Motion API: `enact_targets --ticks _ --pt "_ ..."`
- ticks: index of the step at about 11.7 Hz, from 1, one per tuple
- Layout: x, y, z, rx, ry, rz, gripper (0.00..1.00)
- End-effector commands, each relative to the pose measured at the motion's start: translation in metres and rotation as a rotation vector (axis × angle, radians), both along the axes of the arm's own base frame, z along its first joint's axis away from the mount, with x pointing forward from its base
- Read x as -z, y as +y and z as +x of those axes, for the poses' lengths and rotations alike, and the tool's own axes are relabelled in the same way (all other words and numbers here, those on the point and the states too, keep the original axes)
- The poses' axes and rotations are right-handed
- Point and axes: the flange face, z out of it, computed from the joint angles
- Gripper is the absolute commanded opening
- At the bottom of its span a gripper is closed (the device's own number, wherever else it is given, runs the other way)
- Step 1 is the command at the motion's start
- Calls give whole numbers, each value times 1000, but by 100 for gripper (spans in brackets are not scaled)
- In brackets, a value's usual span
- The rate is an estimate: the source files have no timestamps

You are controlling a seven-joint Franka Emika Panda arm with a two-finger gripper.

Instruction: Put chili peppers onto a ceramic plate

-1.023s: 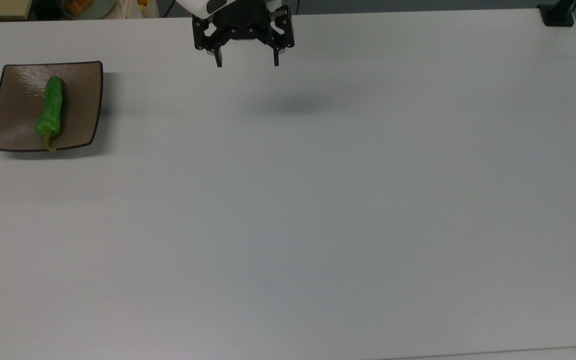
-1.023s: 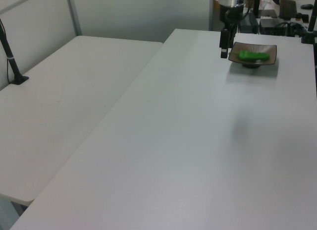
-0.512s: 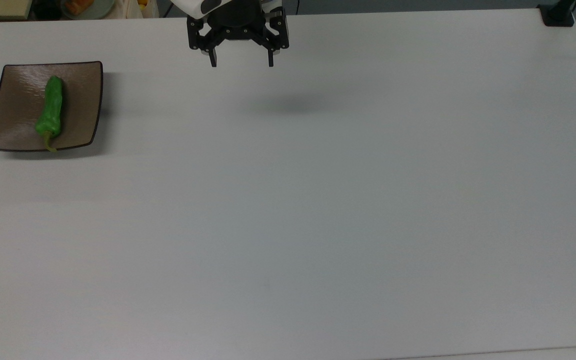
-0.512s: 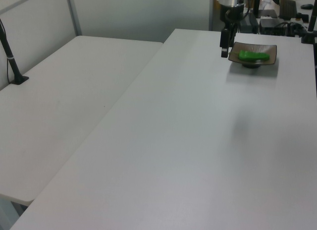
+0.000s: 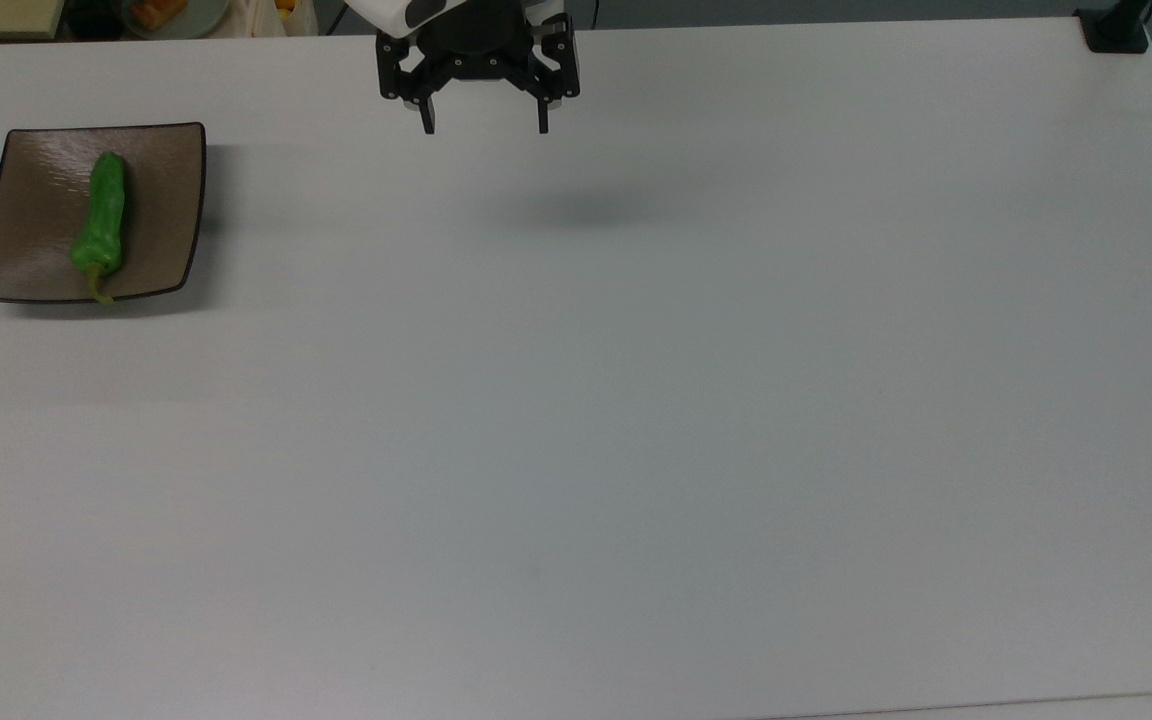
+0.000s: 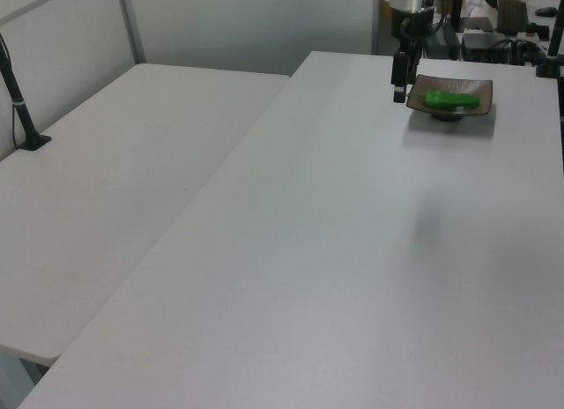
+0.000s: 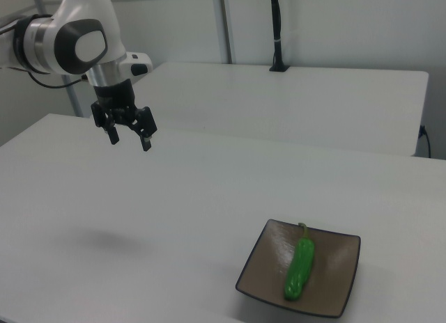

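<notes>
A bright green chili pepper [image 5: 101,224] lies lengthwise on the square brown ceramic plate [image 5: 165,210] at the top view's left, its stem toward the plate's near edge. The same pepper [image 7: 299,269] rests on the plate [image 7: 340,273] in the right view, and the pepper [image 6: 451,99] and plate [image 6: 481,88] sit far back in the left view. My gripper [image 5: 485,128] hangs open and empty high over the table's far edge, well to the right of the plate in the top view. It appears as a gripper [image 7: 129,141] in the right view and as a gripper [image 6: 399,98] beside the plate in the left view.
The white table [image 5: 636,420] spreads wide around the plate. A black post base [image 5: 1116,30] stands at its far right corner in the top view. A pale round dish with orange food [image 5: 168,12] sits beyond the far left edge. A second white table [image 6: 115,189] adjoins in the left view.
My gripper shifted slightly toward the top view's left from a second ago, then held still. The pepper and plate have not moved.
</notes>
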Motion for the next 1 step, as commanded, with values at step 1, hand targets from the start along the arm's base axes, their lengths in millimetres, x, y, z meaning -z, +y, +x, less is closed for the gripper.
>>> enact_targets --ticks 1 --pt "-4 -2 -10 3 3 -22 100"
